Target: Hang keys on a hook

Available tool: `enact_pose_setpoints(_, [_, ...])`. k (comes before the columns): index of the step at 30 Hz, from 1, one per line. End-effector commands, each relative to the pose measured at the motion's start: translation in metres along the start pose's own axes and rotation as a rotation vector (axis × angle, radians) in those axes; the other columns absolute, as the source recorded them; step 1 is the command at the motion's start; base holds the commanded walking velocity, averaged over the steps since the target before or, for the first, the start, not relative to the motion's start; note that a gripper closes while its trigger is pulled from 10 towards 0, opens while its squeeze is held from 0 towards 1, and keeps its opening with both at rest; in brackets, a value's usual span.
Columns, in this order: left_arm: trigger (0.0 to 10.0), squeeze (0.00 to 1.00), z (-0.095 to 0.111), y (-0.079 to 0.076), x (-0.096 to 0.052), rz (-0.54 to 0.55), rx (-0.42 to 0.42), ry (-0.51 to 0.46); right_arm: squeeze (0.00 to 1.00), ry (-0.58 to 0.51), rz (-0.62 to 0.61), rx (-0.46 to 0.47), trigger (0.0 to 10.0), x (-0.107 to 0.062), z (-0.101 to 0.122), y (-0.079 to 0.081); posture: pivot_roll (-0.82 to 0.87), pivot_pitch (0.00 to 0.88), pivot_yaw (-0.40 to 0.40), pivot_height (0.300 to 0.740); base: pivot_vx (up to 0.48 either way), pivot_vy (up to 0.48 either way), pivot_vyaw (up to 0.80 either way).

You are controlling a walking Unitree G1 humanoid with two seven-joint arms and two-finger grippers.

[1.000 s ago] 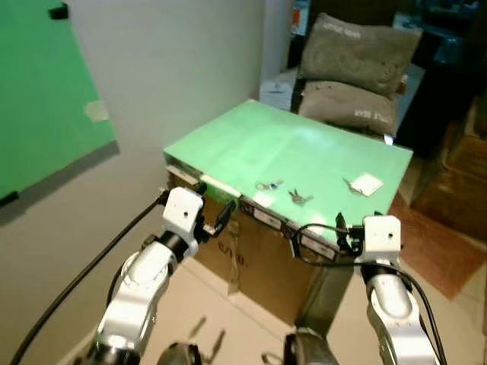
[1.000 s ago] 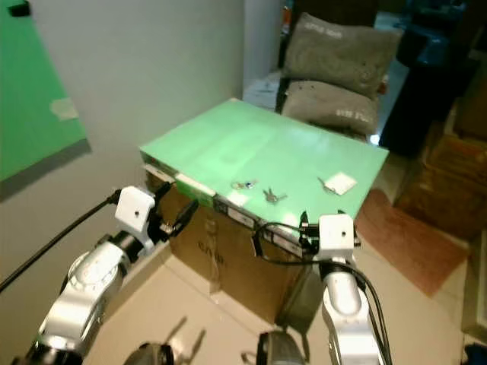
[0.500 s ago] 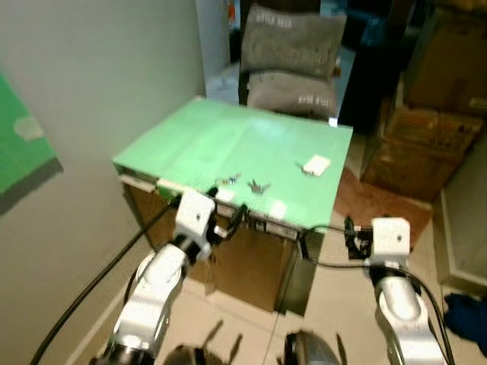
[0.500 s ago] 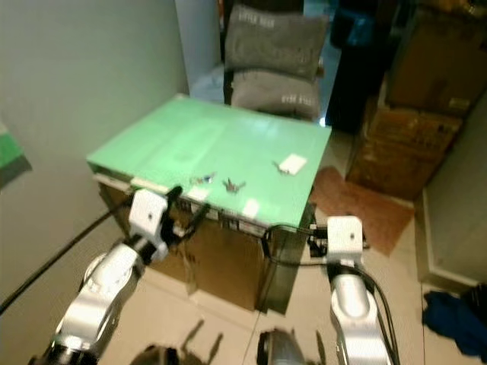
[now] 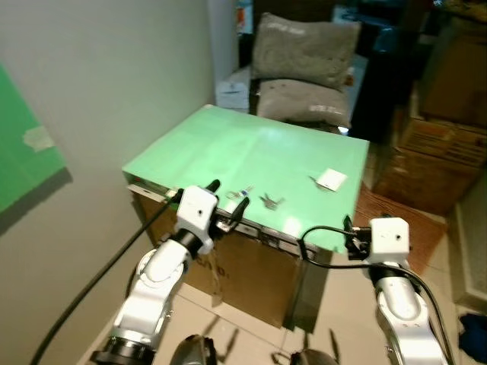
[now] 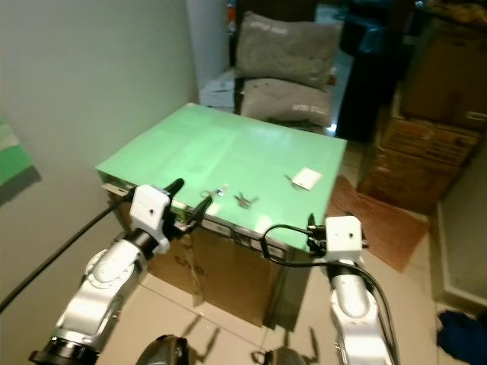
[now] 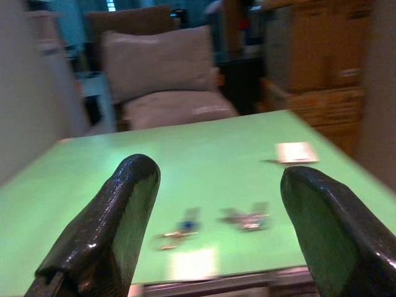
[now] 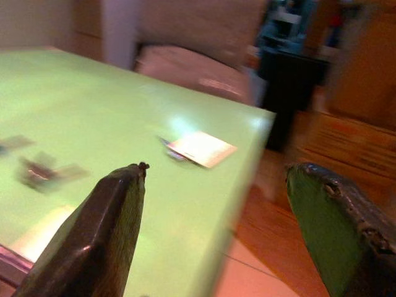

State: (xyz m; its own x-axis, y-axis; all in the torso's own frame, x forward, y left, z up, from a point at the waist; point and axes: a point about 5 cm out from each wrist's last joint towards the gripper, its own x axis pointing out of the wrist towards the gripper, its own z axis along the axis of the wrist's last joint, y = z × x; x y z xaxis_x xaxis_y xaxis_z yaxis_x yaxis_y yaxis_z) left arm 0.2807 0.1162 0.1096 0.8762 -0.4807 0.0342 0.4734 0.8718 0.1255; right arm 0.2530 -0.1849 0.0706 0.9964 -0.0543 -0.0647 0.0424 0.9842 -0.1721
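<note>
The left gripper (image 5: 225,198), two long glossy black fingers on a white wrist block, hovers with its fingers spread wide and empty at the near edge of the flat, matte green tabletop (image 5: 228,144). The right gripper (image 8: 216,223), also spread open and holding nothing, sits lower, off the near right corner of the same top.

Just beyond the left fingertips lie two small bunches of thin metal keys: a silver bunch with a blue tag (image 7: 179,230) and, beside it, a plain grey bunch (image 7: 245,219). A white paper card (image 5: 331,179) rests further towards the right edge, well apart from them. The green top caps a brown cardboard box (image 5: 255,274), and two soft grey pillows (image 5: 306,68) are stacked behind it.

No hook can be made out here, so the pick-up comes first. The likely trouble is the keys themselves: flat, hard and lying flush on a smooth surface, they could skid ahead of the fingertips or slip out sideways if only one loose key is pinched. Closing too near the edge could knock a bunch off the top onto the tiled floor.
</note>
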Motion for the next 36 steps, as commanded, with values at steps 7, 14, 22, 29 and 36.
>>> enact_pose_setpoints(7, [10.0,0.0,0.0,-0.001,0.002,-0.014,0.001,0.003,0.0,-0.013,0.022,-0.002,10.0,0.0,0.003,0.004,-0.09,0.0,0.031,0.661,0.445,0.0,0.0])
enact_pose_setpoints(14, [10.0,0.0,-0.005,0.009,0.008,0.048,0.027,0.056,0.0,-0.008,0.023,0.008,10.0,-0.002,0.002,0.005,-0.09,0.0,0.036,0.661,0.186,0.0,0.0])
enact_pose_setpoints(22, [10.0,0.0,-0.011,0.01,0.018,0.011,0.027,0.116,0.0,0.02,0.025,0.031,10.0,-0.005,-0.003,0.007,-0.08,0.0,0.045,0.661,0.0,0.0,0.0])
enact_pose_setpoints(29, [10.0,0.0,-0.025,-0.024,0.062,-0.109,-0.037,0.216,0.0,0.037,0.039,0.038,10.0,-0.03,-0.005,0.008,-0.13,0.105,0.047,0.661,0.0,0.0,0.0])
enact_pose_setpoints(36, [10.0,0.0,-0.021,-0.013,0.082,-0.011,-0.053,0.242,0.0,-0.024,0.188,-0.026,10.0,-0.053,0.014,0.018,-0.23,0.157,0.06,0.661,0.0,0.0,0.0])
